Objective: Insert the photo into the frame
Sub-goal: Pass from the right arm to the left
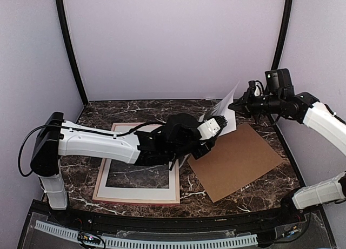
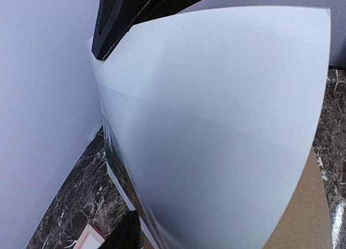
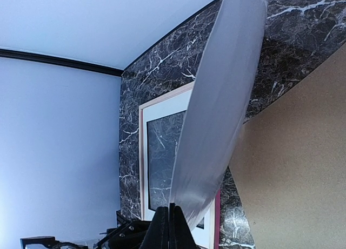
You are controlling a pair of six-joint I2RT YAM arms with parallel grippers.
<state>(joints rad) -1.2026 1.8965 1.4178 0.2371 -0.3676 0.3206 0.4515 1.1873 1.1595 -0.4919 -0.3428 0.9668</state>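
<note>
**A:** Start at the bottom of the top view; what lies nearest?

**B:** The frame (image 1: pixel 135 202), a thin-railed rectangular wooden one, pink-red at its edge, lies flat at lower left on the dark veined marble table (image 1: pixel 259 195); a white mat board (image 1: pixel 140 194) with a rectangular window sits within its rails; just to its right, a plain brown backing board (image 1: pixel 243 157) lies flat at an angle.

**A:** And the print?

**B:** Not in the frame; the photo (image 1: pixel 227 111), a thin flexible paper print showing mostly its white back, is held up in the air at centre right, bowed, just above the board's upper-left corner in the picture.

**A:** The tools?

**B:** The left gripper (image 1: pixel 215 129) reaches in from the left, its black fingers apart with the sheet between them, not pinching it; farther back, at upper right, the right gripper (image 1: pixel 233 105) is clamped tight on the sheet's far edge.

**A:** What could go wrong?

**B:** I judge that pinching a bowed sheet could crease it; a release by the right before the left has a hold would let it fall onto the board; two arms pulling apart could tear it.

**A:** Any writing?

**B:** None legible; no brand or label that I can read.
</note>
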